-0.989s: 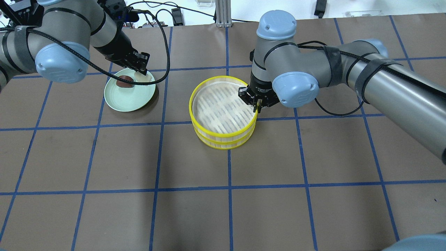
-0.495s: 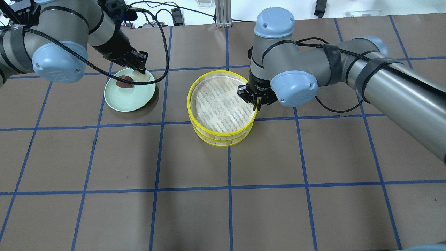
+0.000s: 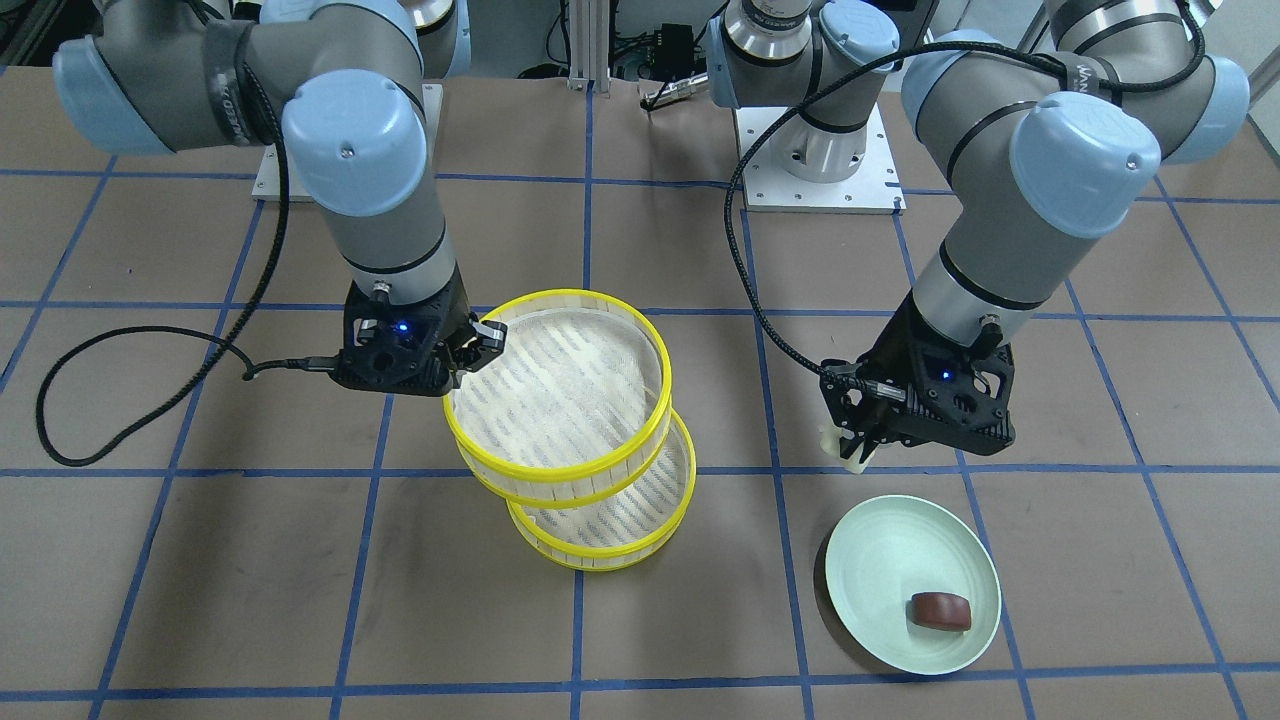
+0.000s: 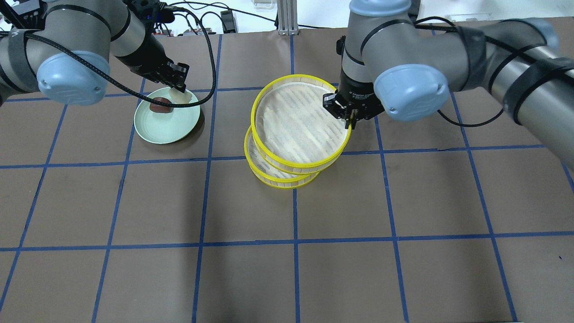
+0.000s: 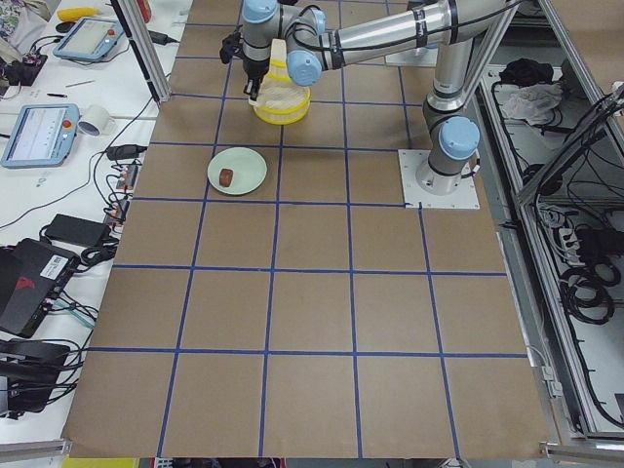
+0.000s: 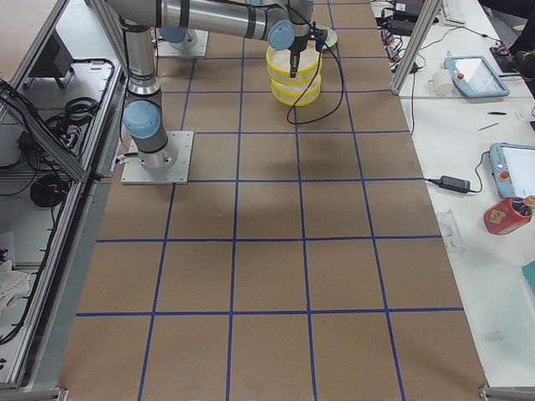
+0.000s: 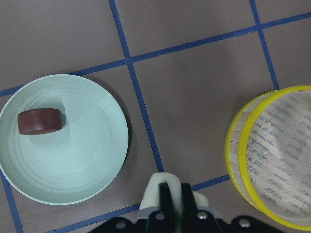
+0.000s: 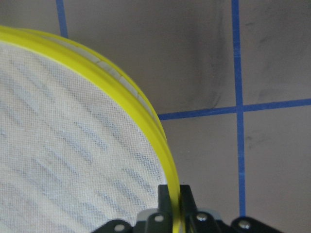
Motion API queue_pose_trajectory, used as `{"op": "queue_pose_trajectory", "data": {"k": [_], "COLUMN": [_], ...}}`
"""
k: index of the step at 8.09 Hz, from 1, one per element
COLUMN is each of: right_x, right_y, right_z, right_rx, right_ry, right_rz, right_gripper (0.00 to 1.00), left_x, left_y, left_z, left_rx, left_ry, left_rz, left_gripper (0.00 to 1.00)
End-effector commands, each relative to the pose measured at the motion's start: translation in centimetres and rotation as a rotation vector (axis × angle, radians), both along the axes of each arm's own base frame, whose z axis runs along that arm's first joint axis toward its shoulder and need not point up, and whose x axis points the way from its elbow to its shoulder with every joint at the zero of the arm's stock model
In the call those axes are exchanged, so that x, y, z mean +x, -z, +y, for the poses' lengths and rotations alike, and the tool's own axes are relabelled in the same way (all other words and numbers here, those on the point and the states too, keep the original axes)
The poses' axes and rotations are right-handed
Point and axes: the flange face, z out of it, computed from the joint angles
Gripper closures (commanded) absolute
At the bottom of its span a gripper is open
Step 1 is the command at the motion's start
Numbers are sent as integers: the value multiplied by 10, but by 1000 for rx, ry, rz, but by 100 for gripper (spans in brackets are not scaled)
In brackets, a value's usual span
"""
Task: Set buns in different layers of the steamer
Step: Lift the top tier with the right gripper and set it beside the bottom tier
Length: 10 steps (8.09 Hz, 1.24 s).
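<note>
My right gripper (image 4: 350, 121) is shut on the yellow rim of the upper steamer layer (image 4: 298, 123) and holds it lifted and offset above the lower layer (image 4: 269, 172), which rests on the table. The wrist view shows the rim (image 8: 141, 111) pinched between the jaws. My left gripper (image 4: 179, 87) is shut on the cream-white bun (image 4: 184, 95), held above the far edge of the pale green plate (image 4: 166, 128). The dark reddish-brown bun (image 4: 160, 106) lies on the plate. From the front, the cream bun (image 3: 838, 448) hangs clear of the plate (image 3: 890, 580).
The brown table has a blue tape grid. A black cable (image 3: 120, 400) loops above the table beside the right arm. The arm bases (image 3: 815, 150) stand at the robot's side. Both steamer layers (image 7: 277, 160) hold nothing.
My right gripper has lifted the upper steamer layer off the lower one and carried it up and to the right. My left gripper has risen slightly with the cream-white bun.
</note>
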Motion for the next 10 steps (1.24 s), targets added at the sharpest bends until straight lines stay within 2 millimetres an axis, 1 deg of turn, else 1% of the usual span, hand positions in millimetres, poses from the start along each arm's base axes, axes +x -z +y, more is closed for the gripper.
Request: {"op": "queue_pose_trajectory", "data": {"k": [1,2,3,4,5,6,7,8,10], "right_x": [-43,-62,-83,-93,-99,-101,-101,-101,-104], "right_y": [-66,-87,-102,-111,-128,-135,-136,-134,-130], "right_z": [16,22,27,41,58,67,71,69,73], "right_rx": [21,-5,-17,20,23,58,83,89,130], "right_ry": [-40,-38,-7,-63,-92,-92,-96,-96,-107], "right_rz": [6,2,-6,4,43,49,54,54,83], "right_gripper": [97,97,97,96,96,96,97,97,97], "left_x": [1,1,7,11,10,6,3,-5,-21], "left_y": [-2,-5,-8,-9,-8,-6,-2,0,3], "left_z": [1,1,1,1,2,2,2,3,4], "left_rx": [-4,-8,-14,-15,-9,-3,7,12,17], "left_ry": [-1,-1,-11,-19,-18,-23,-46,-41,-25], "left_rz": [0,-1,2,3,7,15,24,27,30], "left_gripper": [100,100,100,100,100,100,100,100,100]}}
